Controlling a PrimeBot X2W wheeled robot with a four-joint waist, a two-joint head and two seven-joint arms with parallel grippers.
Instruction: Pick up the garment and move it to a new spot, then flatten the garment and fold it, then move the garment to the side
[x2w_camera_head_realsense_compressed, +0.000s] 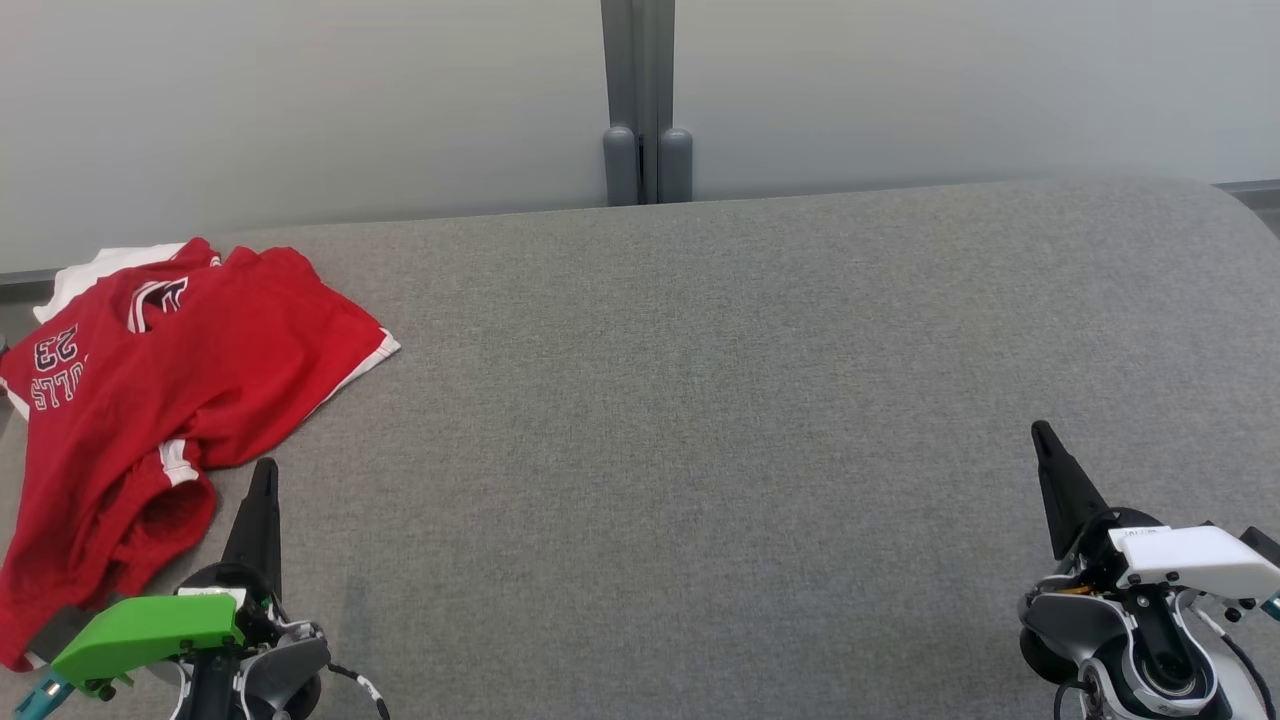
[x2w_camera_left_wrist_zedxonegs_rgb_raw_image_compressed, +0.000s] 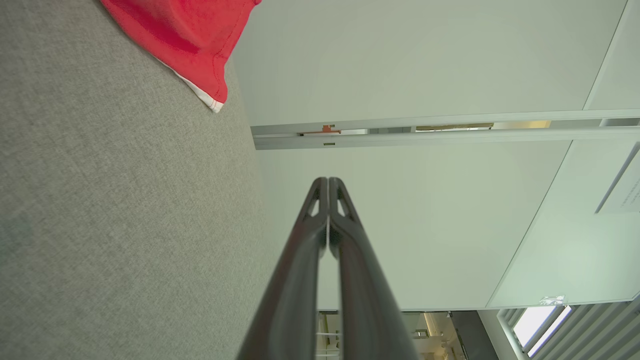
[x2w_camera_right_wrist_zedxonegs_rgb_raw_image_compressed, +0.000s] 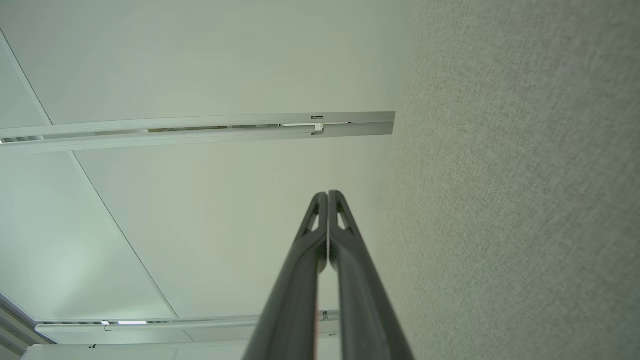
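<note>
The garment (x2w_camera_head_realsense_compressed: 150, 390), a red jersey with white trim and the number 23 in dark print (upside down from the head view), lies crumpled at the far left of the grey fabric surface (x2w_camera_head_realsense_compressed: 700, 400). Its lower part is bunched towards the near left edge. A white piece shows under its far corner.

The left gripper (x2w_camera_head_realsense_compressed: 265, 470) rests at the lower left with its 2 dark fingers pressed together and holding nothing. The tips point away from the robot and sit just beside the jersey's near folds, apparently not touching them. In the left wrist view a red hem with a white border lies on the cloth well ahead of the closed tips.

The right gripper (x2w_camera_head_realsense_compressed: 1042, 435) sits at the lower right, well apart from the garment, its fingers also together and empty over bare grey fabric. Behind the surface stand pale wall panels (x2w_camera_head_realsense_compressed: 900, 90) joined by a grey post (x2w_camera_head_realsense_compressed: 640, 100).
</note>
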